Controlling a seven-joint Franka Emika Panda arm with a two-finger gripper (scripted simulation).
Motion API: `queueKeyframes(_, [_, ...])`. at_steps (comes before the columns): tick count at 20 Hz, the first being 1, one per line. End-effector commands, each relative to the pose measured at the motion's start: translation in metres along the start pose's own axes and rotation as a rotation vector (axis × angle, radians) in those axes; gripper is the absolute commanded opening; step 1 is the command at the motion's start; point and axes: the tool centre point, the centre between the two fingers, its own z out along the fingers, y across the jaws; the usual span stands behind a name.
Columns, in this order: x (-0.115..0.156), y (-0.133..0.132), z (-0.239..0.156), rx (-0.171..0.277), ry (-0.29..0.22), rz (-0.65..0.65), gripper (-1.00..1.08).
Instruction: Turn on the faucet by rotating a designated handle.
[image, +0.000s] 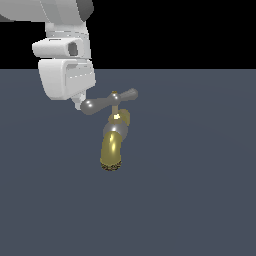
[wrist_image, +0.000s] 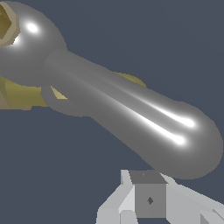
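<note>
The faucet (image: 112, 149) stands on the dark floor, its brass-gold spout curving down toward the camera in the exterior view. On top sits the handle (image: 109, 100), a glossy grey crossbar with a brass nub at its centre. My gripper (image: 78, 103) is at the bulb of the arm toward the exterior view's left, fingertips touching or nearly touching it. In the wrist view that handle arm (wrist_image: 131, 113) fills the frame, and my gripper (wrist_image: 148, 194) sits just beside its rounded end, fingers together with nothing between them. Gold spout (wrist_image: 22, 94) shows behind the arm.
Flat dark grey-blue floor (image: 200, 200) surrounds the faucet. The white hand and wrist of the arm (image: 65, 75) hang above the faucet toward the exterior view's left.
</note>
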Motion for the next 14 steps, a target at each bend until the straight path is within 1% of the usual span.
queueKeyframes(1, [0.009, 0.005, 0.000, -0.005, 0.003, 0.008, -1.00])
queueKeyframes(14, [0.022, 0.026, 0.000, -0.006, 0.002, 0.006, -1.00])
